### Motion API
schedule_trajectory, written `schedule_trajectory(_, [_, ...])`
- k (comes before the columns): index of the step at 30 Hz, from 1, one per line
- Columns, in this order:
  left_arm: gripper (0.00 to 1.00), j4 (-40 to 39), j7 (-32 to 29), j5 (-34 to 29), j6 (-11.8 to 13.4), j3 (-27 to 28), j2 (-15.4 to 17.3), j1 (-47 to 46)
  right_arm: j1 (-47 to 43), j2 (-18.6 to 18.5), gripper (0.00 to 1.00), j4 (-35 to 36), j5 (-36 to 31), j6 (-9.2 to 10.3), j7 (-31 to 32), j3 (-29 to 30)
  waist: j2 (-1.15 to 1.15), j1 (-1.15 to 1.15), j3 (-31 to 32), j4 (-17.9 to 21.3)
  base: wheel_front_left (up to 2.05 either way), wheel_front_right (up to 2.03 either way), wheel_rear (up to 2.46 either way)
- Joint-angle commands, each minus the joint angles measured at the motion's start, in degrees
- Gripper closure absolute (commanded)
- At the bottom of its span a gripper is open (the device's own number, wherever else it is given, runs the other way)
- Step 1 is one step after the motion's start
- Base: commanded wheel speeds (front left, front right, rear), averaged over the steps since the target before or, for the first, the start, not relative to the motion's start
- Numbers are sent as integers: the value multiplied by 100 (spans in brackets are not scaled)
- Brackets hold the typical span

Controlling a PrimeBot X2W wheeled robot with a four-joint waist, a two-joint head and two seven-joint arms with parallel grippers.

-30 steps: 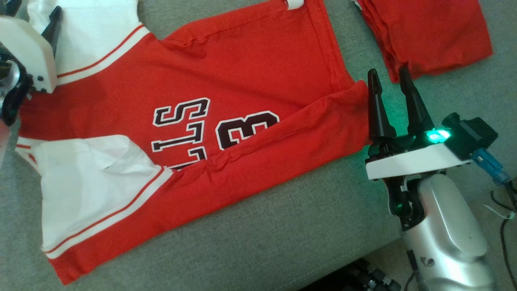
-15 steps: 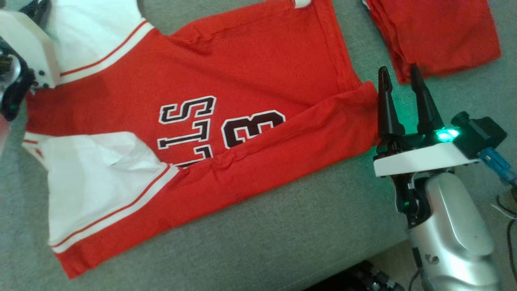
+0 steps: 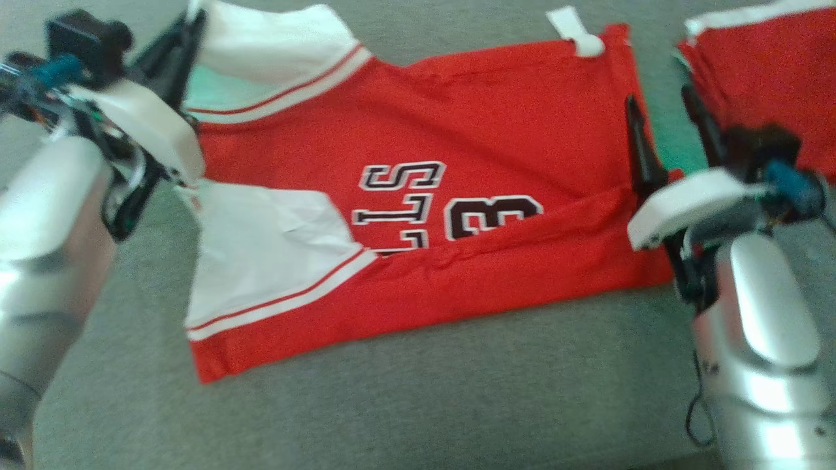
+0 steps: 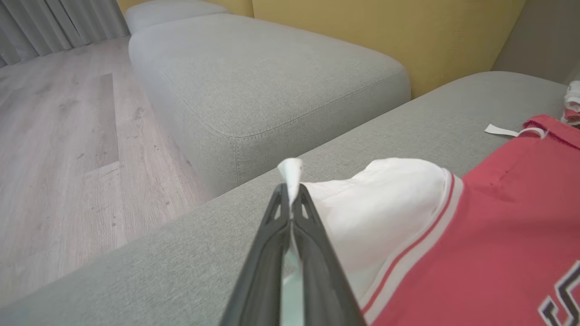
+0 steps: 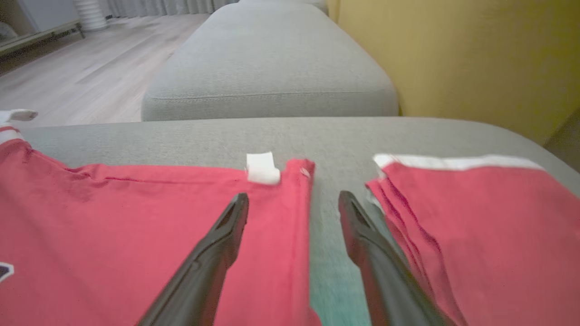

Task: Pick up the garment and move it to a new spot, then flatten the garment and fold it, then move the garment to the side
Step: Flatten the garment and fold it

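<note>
The garment (image 3: 457, 130) is a red jersey with white sleeves and dark lettering, spread on a grey sofa cushion (image 3: 418, 391). Its near long edge is folded over the middle. My left gripper (image 3: 194, 19) is shut on the tip of the far white sleeve (image 4: 376, 203), pinching a peak of cloth between its fingers (image 4: 312, 226). My right gripper (image 5: 294, 199) stands open above the jersey's hem (image 5: 290, 226), one finger over the red cloth and the other over the grey gap beside it.
A second folded red garment (image 3: 764, 72) lies just right of the hem, close to my right gripper (image 3: 659, 104). Beyond the cushion are another grey sofa section (image 4: 272, 77), a yellow backrest (image 5: 453, 54) and wooden floor (image 4: 59, 149).
My left gripper has shut on the white sleeve tip and lifted it a little. The head camera has shifted, so the whole scene sits further right. The right gripper now stands over the hem.
</note>
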State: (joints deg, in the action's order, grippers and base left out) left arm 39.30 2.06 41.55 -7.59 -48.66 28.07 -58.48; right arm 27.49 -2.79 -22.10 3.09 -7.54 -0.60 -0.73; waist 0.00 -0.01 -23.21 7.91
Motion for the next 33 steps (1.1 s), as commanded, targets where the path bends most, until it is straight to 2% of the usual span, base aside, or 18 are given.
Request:
schedule_trajectory(1, [100, -263, 106, -1, 10, 130, 205, -138, 314, -9, 0, 160, -152, 5, 234, -45, 0, 1, 186, -387, 0, 0, 0])
schedule_trajectory(4, [100, -656, 182, -60, 10, -16, 188, 18, 709, -96, 0, 6, -368, 5, 853, 68, 0, 1, 186, -613, 0, 0, 0])
schedule_trajectory(5, [100, -911, 179, -78, 11, -90, 176, 114, 979, -204, 0, -220, -387, 5, 1240, 126, 0, 1, 158, -725, 0, 0, 0])
schedule_trajectory(8, [100, -1268, 144, -90, 33, -174, 161, 231, 1363, -462, 0, -713, -441, 5, 1679, 136, 0, 1, 90, -851, 0, 0, 0])
schedule_trajectory(9, [100, -1268, 144, -90, 33, -174, 161, 231, 1363, -462, 0, -713, -441, 5, 1679, 136, 0, 1, 90, -851, 0, 0, 0])
schedule_trajectory(16, [100, -1829, 6, -145, 93, -318, 146, 296, 2066, -800, 0, -1876, -722, 5, 2007, 471, 0, 1, -149, -1063, 0, 0, 0])
schedule_trajectory(24, [100, -2049, -70, -171, 167, -341, 181, 232, 2557, -882, 0, -2784, -912, 5, 1956, 577, 0, 1, -346, -1157, 0, 0, 0])
schedule_trajectory(25, [100, -2039, -72, -160, 184, -328, 186, 227, 2603, -890, 16, -2872, -922, 5, 1945, 546, 0, 1, -353, -1155, 0, 0, 0])
schedule_trajectory(26, [100, -2023, -72, -153, 200, -318, 192, 222, 2652, -904, 68, -2943, -927, 5, 1910, 512, 0, 1, -356, -1151, 0, 0, 0])
schedule_trajectory(27, [100, -1999, -72, -129, 215, -299, 192, 221, 2703, -917, 100, -2999, -917, 5, 1843, 477, 0, 1, -355, -1145, 0, 0, 0])
schedule_trajectory(30, [100, -1885, -66, 223, 204, -117, 129, 285, 2853, -889, 100, -3151, -741, 5, 1594, 476, 0, 1, -314, -1094, 0, 0, 0])
schedule_trajectory(33, [100, -1720, -13, 279, 212, -9, 189, 198, 2986, -825, 100, -3253, -484, 5, 1313, 372, 0, 1, -268, -1013, 0, 0, 0])
